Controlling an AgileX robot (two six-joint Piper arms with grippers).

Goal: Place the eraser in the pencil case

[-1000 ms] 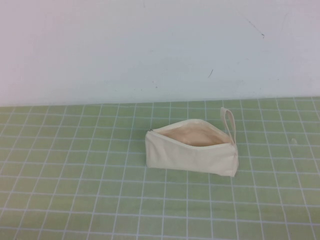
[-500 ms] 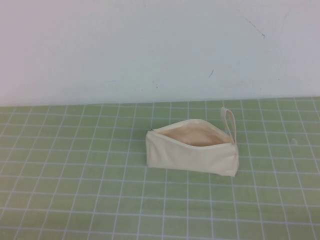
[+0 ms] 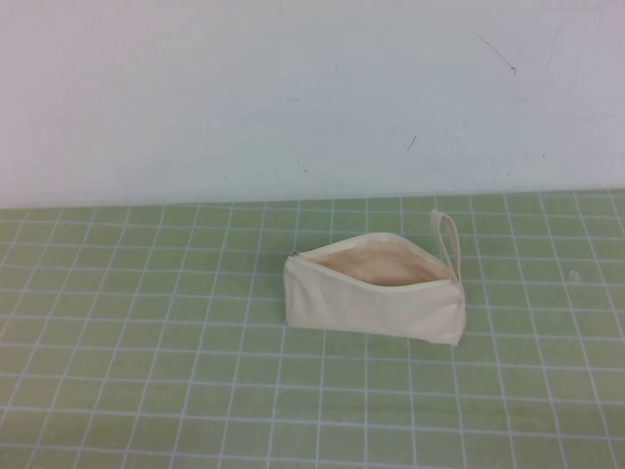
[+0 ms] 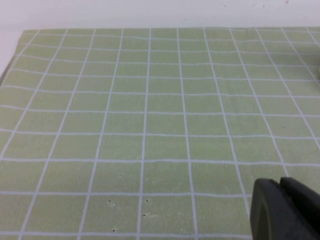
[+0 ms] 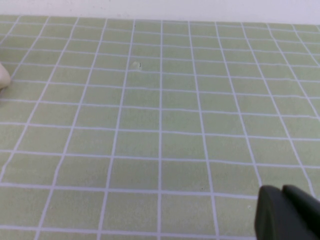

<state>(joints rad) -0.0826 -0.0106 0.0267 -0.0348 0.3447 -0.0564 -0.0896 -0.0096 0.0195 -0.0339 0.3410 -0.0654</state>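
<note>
The pencil case [image 3: 376, 288] is a cream-white fabric pouch lying on the green grid mat in the middle of the high view. Its zip mouth is open, showing the beige lining [image 3: 381, 264], and its thin loop strap [image 3: 447, 239] is at the right end. A cream edge of it [image 5: 2, 77] shows in the right wrist view. The eraser shows in no view. My left gripper [image 4: 280, 187] hangs over bare mat, fingers together with nothing between them. My right gripper [image 5: 282, 192] is likewise shut over bare mat. Neither gripper shows in the high view.
The green grid mat [image 3: 146, 342] covers the table up to a white wall [image 3: 293, 98] at the back. A small pale speck [image 3: 574, 277] lies on the mat right of the pouch and also shows in the right wrist view [image 5: 136, 64].
</note>
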